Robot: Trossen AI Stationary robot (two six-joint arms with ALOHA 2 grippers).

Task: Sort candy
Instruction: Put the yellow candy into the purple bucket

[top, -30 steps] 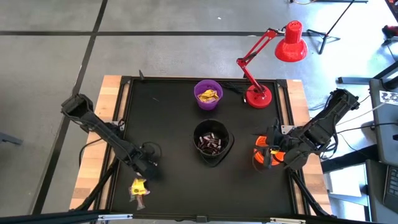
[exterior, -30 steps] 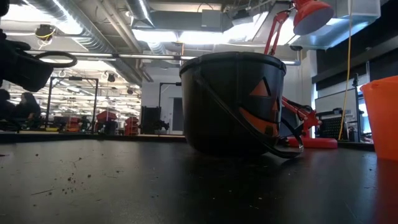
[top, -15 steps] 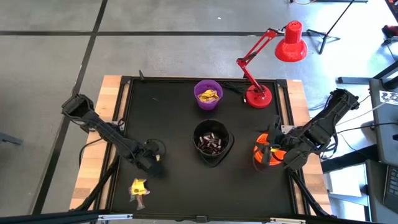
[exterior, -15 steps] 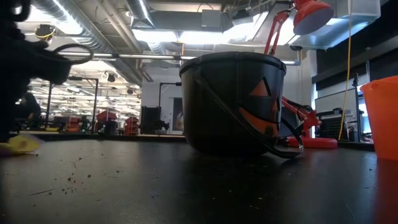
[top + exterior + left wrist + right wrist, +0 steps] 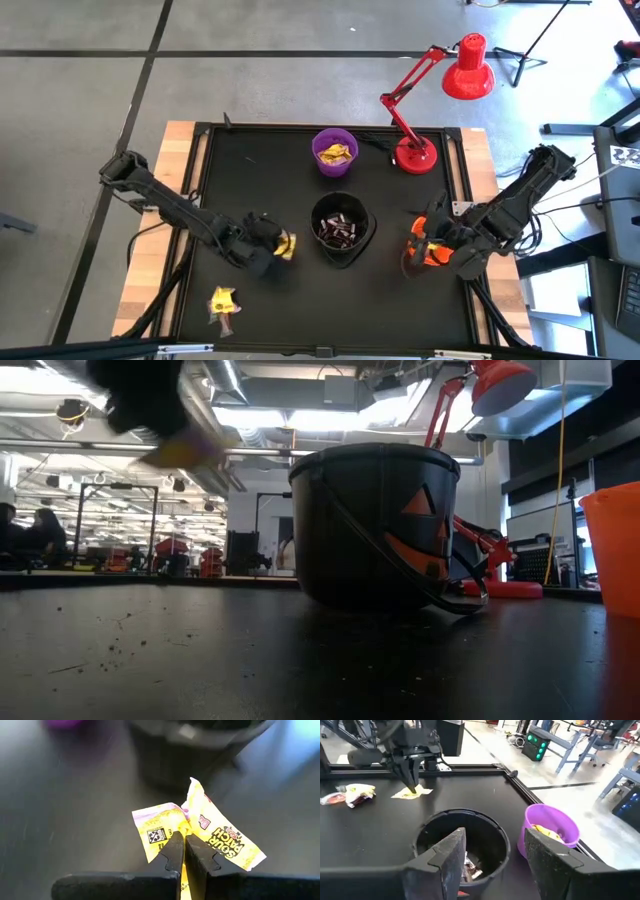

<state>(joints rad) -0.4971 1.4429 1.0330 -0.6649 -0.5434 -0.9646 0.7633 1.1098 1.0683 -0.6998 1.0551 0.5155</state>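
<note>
left gripper (image 5: 283,246) pinching yellow candy (image 5: 200,830) | carry to 1 o'clock, release over purple bowl (image 5: 335,153), skirting black bucket (image 5: 342,229) | right gripper (image 5: 492,852) spread open over orange bowl (image 5: 421,252)

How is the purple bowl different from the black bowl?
The purple bowl is smaller; the black bowl is bigger and has an orange pumpkin face on its side. The purple bowl holds yellow candy; the black bowl holds dark candy. The purple bowl sits nearer the red lamp; the black bowl sits mid-table, beside the left hand gripping a yellow candy. Both are round, open and upright.
</note>
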